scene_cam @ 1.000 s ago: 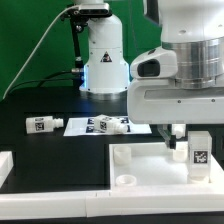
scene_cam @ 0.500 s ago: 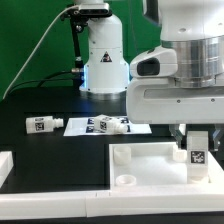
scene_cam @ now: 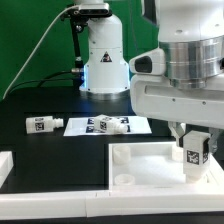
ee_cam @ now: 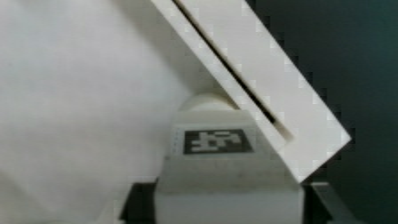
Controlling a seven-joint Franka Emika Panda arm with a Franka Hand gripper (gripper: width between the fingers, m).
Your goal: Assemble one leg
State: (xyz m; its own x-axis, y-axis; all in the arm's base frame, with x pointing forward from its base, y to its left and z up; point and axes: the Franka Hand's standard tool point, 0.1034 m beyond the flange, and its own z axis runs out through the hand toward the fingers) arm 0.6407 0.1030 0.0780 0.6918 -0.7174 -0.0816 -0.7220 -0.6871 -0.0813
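Note:
My gripper (scene_cam: 193, 138) is shut on a leg (scene_cam: 196, 153), a small white block with a black-and-white tag. It holds the leg on end, slightly tilted, over the far right part of the large white tray-like piece (scene_cam: 150, 160). In the wrist view the leg (ee_cam: 222, 165) fills the space between my dark fingers (ee_cam: 326, 205), and its end points at the tray (ee_cam: 89, 100) close to the raised rim (ee_cam: 267, 85). I cannot tell whether the leg touches the tray. Two more legs lie on the table, one (scene_cam: 42, 124) at the exterior view's left and one (scene_cam: 111, 125) further right.
The marker board (scene_cam: 78, 128) lies on the black table behind the tray, with the second loose leg on it. The arm's white base (scene_cam: 103, 60) stands at the back. A white part (scene_cam: 5, 165) shows at the exterior view's left edge.
The wrist has turned, and the held leg now stands slightly tilted. The loose legs and the tray have not moved.

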